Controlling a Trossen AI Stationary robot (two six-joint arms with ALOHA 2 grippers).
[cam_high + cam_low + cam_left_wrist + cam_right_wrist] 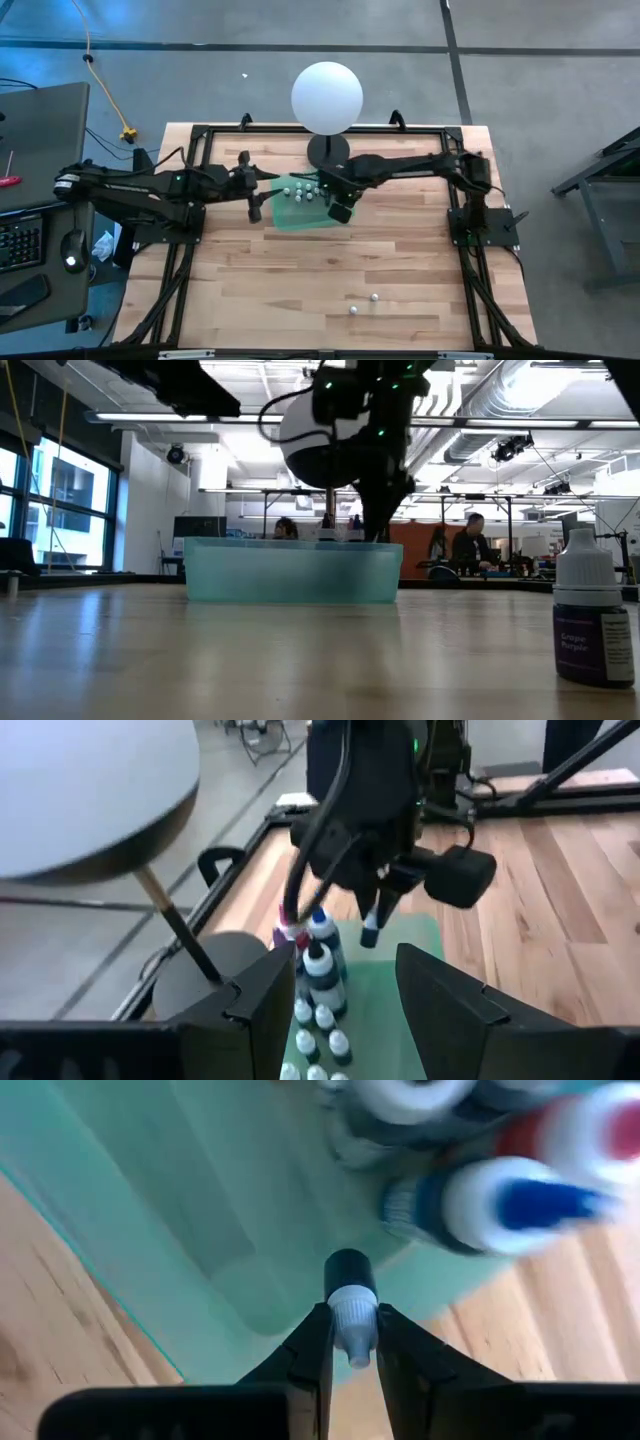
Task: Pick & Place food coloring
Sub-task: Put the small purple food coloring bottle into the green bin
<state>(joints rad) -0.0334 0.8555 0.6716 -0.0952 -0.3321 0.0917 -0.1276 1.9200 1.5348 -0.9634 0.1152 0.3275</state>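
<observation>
Bottle of "Grape Purple" food coloring (594, 622) standing nearest on the wood, awaiting pickup. Beyond it, hanging over the teal bin (300, 218): right gripper (350, 1342) pinching a small dark bottle (351, 1302) by its white cap. Lowering upright into the bare corner, away from bottles already inside (322, 972). Farther off, left gripper (340, 995) waiting beside the bin, fingers spread.
</observation>
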